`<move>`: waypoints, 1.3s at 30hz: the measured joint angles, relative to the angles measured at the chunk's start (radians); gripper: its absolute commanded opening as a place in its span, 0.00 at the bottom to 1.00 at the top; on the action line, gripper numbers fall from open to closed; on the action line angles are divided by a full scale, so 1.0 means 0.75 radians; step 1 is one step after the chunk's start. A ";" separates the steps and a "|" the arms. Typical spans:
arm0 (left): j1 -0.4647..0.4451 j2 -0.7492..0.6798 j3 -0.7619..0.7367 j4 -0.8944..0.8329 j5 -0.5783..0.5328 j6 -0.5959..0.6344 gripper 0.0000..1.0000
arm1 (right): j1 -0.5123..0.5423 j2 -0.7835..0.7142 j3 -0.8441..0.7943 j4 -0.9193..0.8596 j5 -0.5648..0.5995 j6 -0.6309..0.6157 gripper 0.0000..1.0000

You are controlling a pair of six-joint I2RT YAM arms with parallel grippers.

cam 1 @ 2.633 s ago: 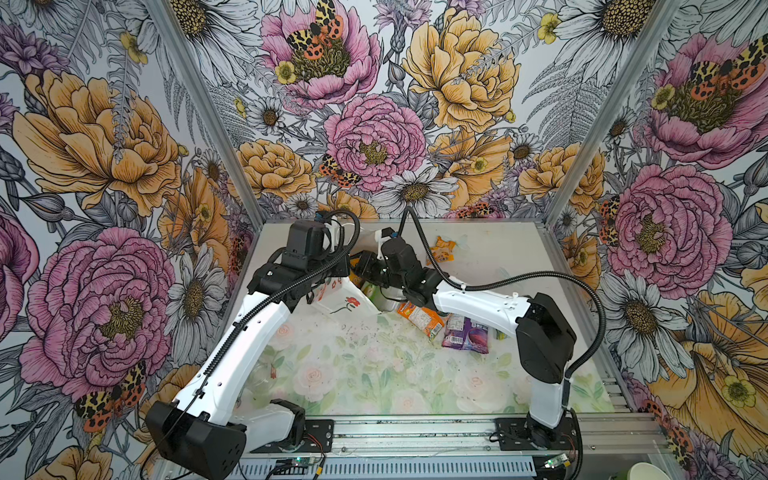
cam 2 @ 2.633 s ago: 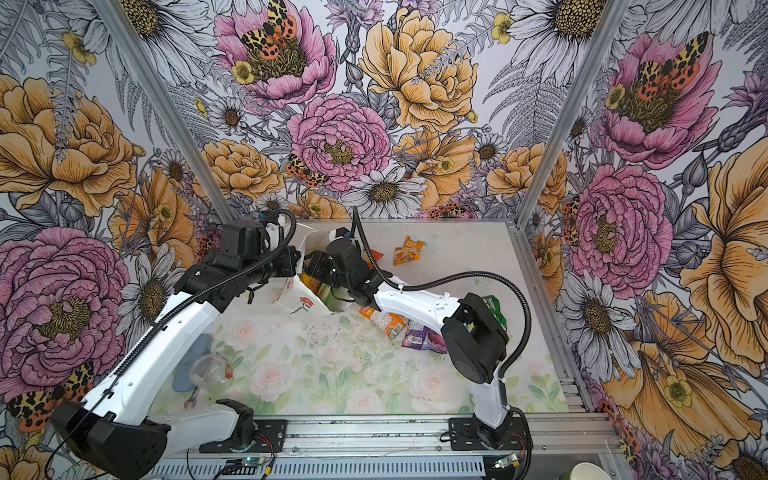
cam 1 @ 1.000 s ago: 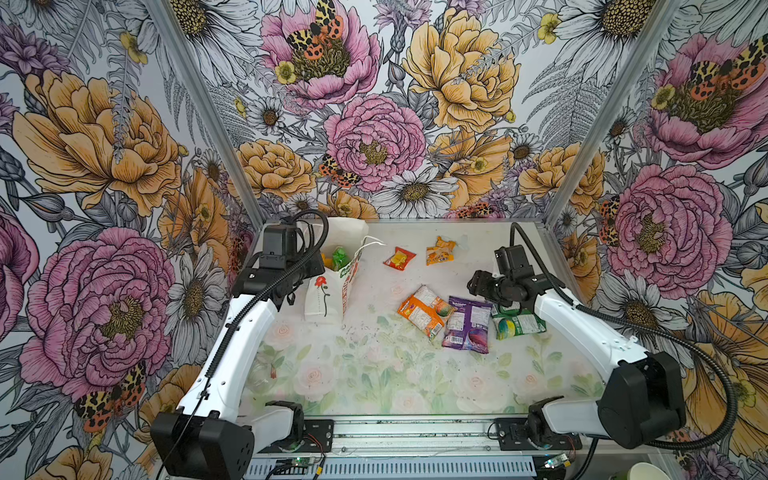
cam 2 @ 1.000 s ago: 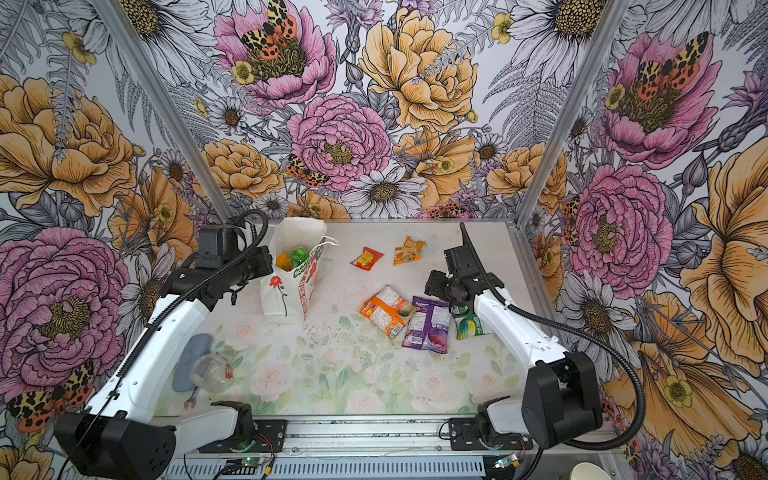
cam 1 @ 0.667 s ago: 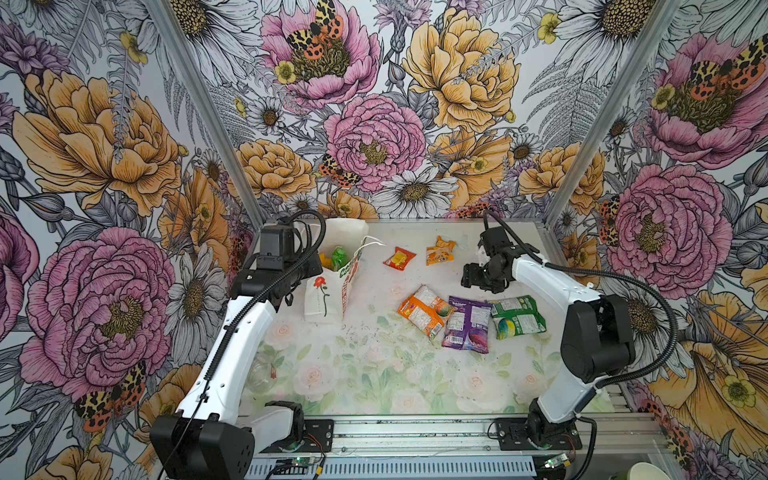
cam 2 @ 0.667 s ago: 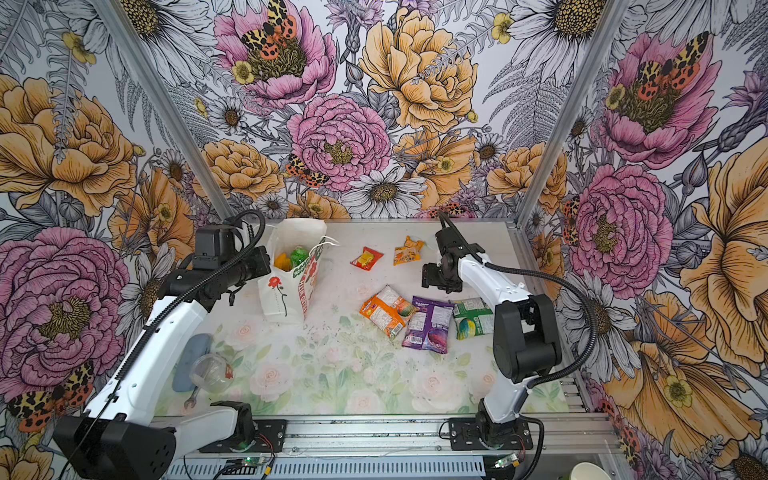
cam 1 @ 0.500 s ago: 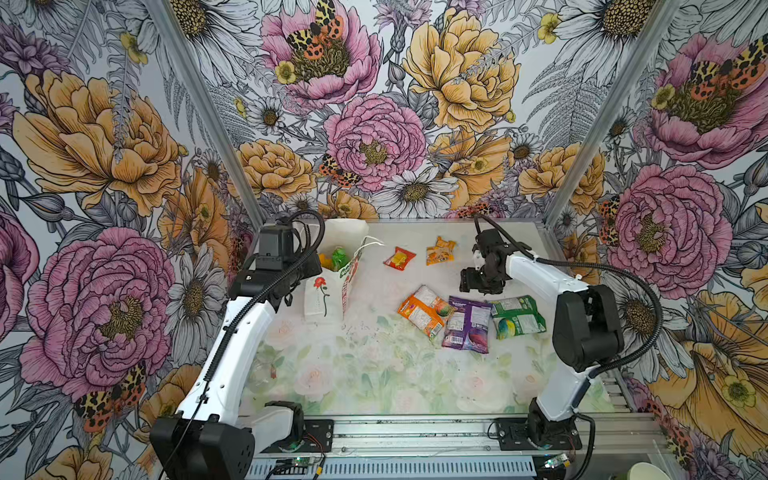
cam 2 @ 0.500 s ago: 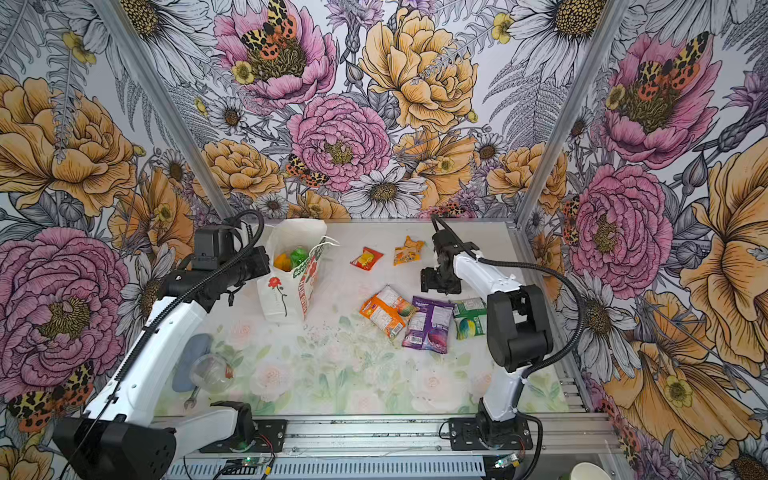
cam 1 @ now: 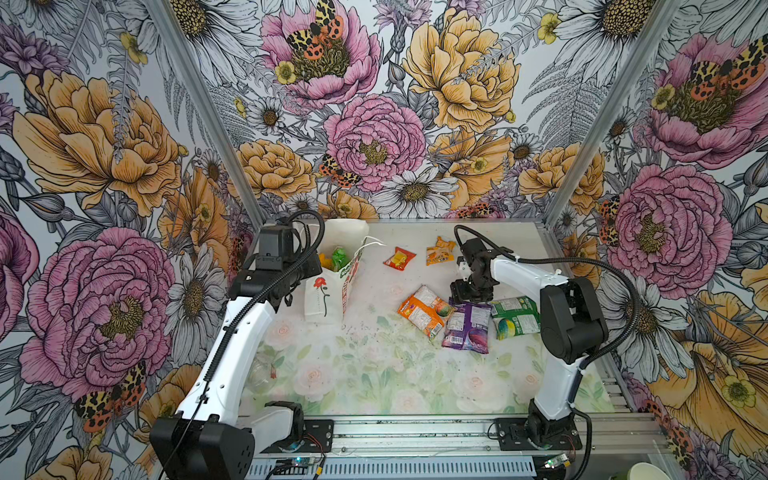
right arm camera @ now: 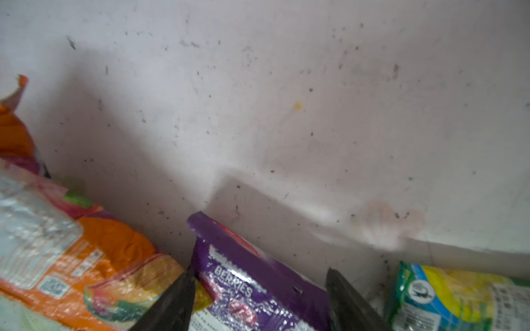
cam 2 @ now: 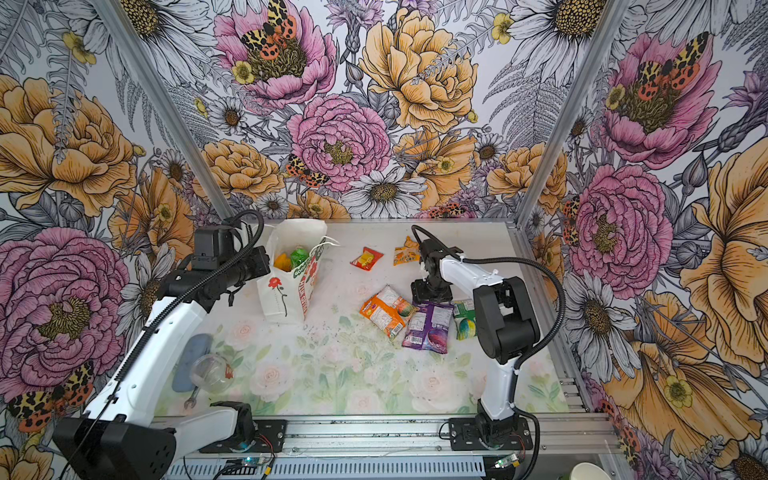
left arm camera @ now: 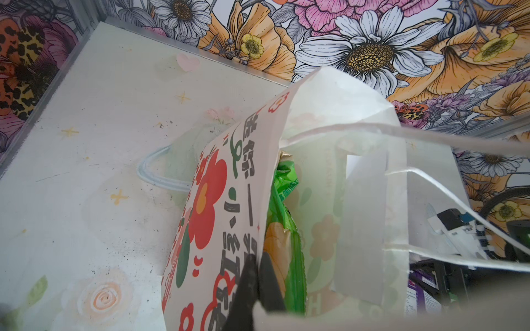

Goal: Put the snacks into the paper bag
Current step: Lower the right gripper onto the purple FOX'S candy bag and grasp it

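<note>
The white paper bag (cam 1: 324,299) (cam 2: 276,299) stands at the back left. My left gripper (cam 1: 309,270) (left arm camera: 259,258) is shut on its printed side wall (left arm camera: 218,200). A green snack (cam 1: 338,257) (left arm camera: 282,183) and a yellow-orange one (cam 2: 282,262) lie inside. On the table are an orange-white packet (cam 1: 424,309) (right arm camera: 86,258), a purple one (cam 1: 467,328) (right arm camera: 258,289) and a green one (cam 1: 515,318) (right arm camera: 459,295). Farther back lie a small red packet (cam 1: 399,258) and a yellow-orange one (cam 1: 440,251). My right gripper (cam 1: 469,291) (right arm camera: 259,272) is open, low over the purple packet's far end.
A clear plastic cup (cam 2: 210,374), a blue-grey pad (cam 2: 189,357) and a small wrench (cam 2: 191,401) lie at the front left, by the left arm. Flowered walls close in three sides. A metal rail (cam 1: 415,428) runs along the front.
The right gripper left the bag, swung out to the right side, then drew back left over the purple packet, elbow folding in. The left gripper keeps its hold; the bag now stands upright.
</note>
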 measured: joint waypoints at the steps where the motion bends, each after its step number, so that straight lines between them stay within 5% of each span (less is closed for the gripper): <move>1: 0.000 0.000 0.000 0.000 0.002 0.000 0.00 | 0.000 -0.005 -0.017 0.003 0.004 0.006 0.70; 13: 0.003 0.002 0.000 0.000 0.017 -0.001 0.00 | 0.000 -0.212 -0.259 0.001 0.017 0.186 0.55; 25: 0.008 0.009 0.000 0.001 0.021 -0.005 0.00 | -0.001 -0.190 -0.298 0.023 0.092 0.252 0.45; 39: 0.008 0.009 0.000 0.001 0.022 -0.005 0.00 | -0.002 -0.175 -0.293 0.034 0.109 0.271 0.02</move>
